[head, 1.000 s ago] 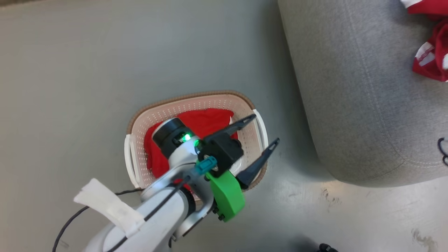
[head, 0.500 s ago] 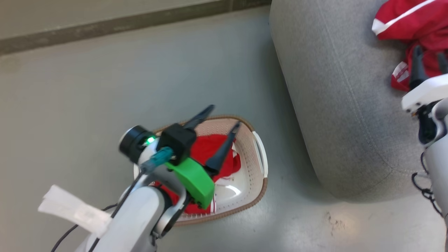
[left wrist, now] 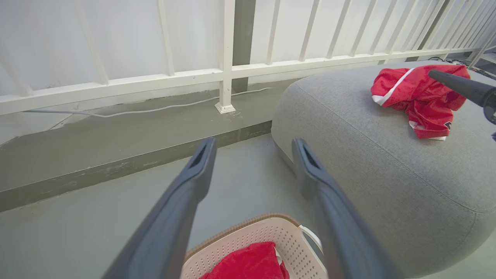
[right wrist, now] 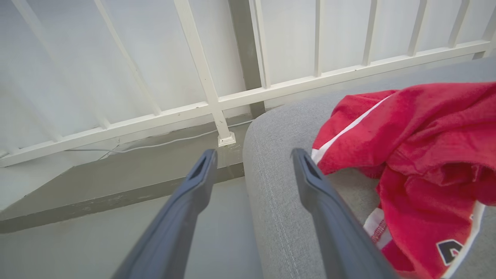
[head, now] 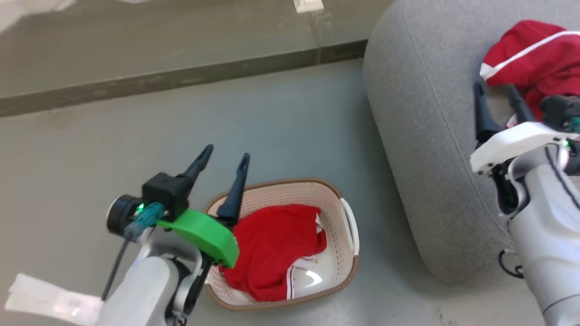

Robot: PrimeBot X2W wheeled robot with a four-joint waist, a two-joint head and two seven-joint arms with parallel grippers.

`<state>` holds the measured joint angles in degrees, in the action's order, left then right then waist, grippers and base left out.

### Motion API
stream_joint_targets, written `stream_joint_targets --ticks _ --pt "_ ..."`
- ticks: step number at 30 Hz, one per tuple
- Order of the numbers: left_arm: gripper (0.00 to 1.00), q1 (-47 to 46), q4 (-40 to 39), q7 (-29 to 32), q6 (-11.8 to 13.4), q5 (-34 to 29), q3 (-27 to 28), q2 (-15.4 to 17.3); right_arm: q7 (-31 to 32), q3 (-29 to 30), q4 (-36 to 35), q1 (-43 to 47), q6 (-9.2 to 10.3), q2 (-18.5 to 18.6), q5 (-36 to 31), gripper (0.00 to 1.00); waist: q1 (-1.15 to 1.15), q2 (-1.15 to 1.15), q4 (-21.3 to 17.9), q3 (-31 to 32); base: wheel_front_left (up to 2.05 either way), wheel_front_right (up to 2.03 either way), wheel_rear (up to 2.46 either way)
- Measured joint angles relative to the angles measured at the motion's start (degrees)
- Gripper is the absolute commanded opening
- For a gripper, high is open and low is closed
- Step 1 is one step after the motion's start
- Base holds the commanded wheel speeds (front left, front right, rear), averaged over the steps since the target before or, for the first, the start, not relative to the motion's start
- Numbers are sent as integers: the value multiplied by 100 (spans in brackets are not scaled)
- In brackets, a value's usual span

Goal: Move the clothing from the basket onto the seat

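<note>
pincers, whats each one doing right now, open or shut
left pincer: open, holding nothing
right pincer: open, holding nothing, beside the clothing on the seat

Basket: on the floor, left of the seat, near but apart.
First garment: in the basket.
Second garment: on top of the seat.
Railing: behind both.

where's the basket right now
In the head view the basket sits on the floor at lower centre, left of the grey seat, with red clothing inside and the open left gripper by its left rim.
</note>
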<state>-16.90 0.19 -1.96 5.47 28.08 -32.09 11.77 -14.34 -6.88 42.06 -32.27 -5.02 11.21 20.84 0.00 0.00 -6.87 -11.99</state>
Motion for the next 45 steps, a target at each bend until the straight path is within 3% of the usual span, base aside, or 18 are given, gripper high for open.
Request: stream_joint_targets --ticks 13,21,45 --pt "100 700 240 -291 121 -2 805 48 -1 -431 -910 731 -52 -391 -282 100 0 0 275 513 0 0 0" --pt "100 1161 290 -407 164 -22 1103 32 -1 -639 -1222 1250 -44 -435 -409 100 0 0 323 802 0 0 0" --pt "100 1816 98 -455 168 -500 1806 -199 136 -708 -2345 2345 363 -409 -577 100 0 0 303 1204 0 0 0"
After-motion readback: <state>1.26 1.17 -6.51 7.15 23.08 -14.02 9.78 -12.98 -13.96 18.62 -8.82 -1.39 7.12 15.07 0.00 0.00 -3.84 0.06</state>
